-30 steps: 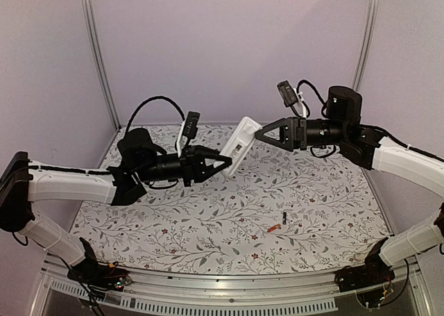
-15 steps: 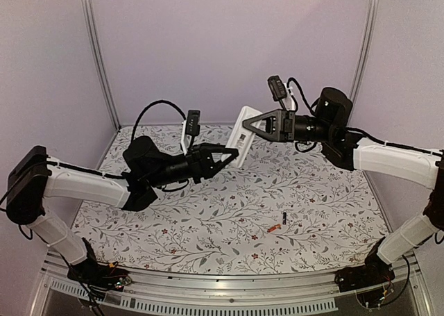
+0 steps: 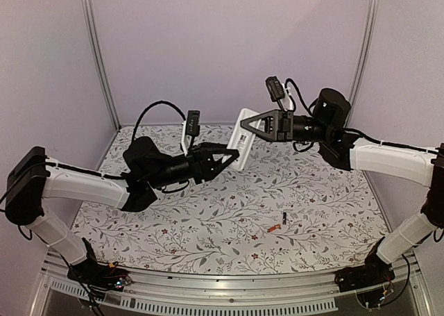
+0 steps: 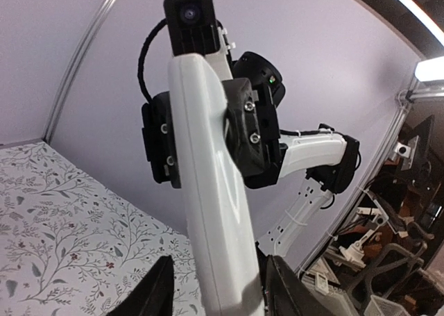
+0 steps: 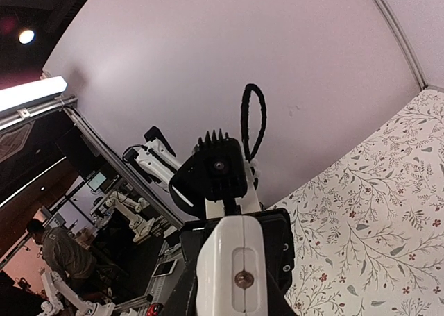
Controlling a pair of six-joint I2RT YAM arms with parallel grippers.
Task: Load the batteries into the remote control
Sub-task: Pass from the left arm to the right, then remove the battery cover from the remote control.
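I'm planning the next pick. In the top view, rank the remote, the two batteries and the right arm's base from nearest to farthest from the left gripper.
1. The remote control, right at the left gripper tips.
2. The black battery and orange-red battery, on the table toward the near right; too close to call.
3. The right arm's base, at the near-right corner.

No writing, brand, number or sign can be read in any of the views. In the top view the remote control, up in the air at the far middle of the scene, has a small dark patch on its white face. It is too small to make out as letters or figures. In both wrist views its white surfaces show no legible marking.
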